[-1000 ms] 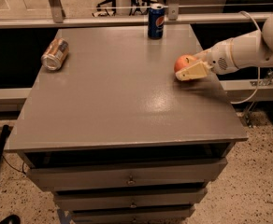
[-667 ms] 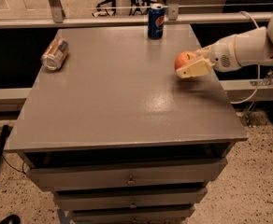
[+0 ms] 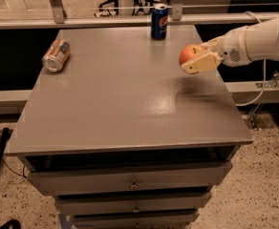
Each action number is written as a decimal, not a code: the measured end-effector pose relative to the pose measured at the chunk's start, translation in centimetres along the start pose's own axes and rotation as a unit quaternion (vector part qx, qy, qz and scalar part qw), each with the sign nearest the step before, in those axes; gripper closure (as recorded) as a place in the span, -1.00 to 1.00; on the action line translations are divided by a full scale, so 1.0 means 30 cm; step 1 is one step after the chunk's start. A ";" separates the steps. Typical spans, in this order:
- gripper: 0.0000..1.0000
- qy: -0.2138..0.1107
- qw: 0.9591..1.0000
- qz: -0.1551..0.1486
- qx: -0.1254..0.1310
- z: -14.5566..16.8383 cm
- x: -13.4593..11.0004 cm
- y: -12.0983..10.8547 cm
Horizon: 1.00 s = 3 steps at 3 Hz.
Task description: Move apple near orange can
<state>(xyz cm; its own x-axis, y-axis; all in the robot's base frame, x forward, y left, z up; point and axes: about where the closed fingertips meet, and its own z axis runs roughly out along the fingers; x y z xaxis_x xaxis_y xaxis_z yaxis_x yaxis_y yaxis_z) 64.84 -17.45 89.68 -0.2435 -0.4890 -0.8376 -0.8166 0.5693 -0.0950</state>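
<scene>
1. The apple [image 3: 186,54], round and red-orange, sits in the grasp of the gripper [image 3: 193,58] at about 2 o'clock from the middle of the table [image 3: 115,104], near the right edge and lifted clear of the grey top.
2. The gripper is clenched on the apple: one cream-coloured finger [image 3: 200,63] runs under and in front of the fruit, and the other is mostly hidden behind it.
3. A soft shadow [image 3: 197,88] lies on the table at 6 o'clock from the apple.
4. The white arm [image 3: 254,41] reaches in from 3 o'clock, over the table's right side.
5. The orange can [image 3: 56,55] lies on its side at about 10 o'clock, near the left edge and well apart from the apple, its silver rim turned toward the camera.
6. A blue Pepsi can [image 3: 159,21] stands upright at roughly 1 o'clock, near the far edge, at 11 o'clock from the apple.
7. Grey drawers [image 3: 130,182] stack below the tabletop above a speckled floor [image 3: 263,194].
</scene>
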 end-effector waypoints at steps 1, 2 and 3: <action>1.00 -0.023 1.000 -0.015 -0.011 0.108 -0.064 -0.016; 1.00 -0.057 0.997 -0.039 -0.029 0.282 -0.182 -0.054; 1.00 -0.090 0.993 -0.060 -0.050 0.449 -0.313 -0.079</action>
<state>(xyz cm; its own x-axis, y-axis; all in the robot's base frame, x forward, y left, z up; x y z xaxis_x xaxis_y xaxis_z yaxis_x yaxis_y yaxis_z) 76.10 -5.31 90.51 -0.0500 -0.4181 -0.9070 -0.8843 0.4407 -0.1544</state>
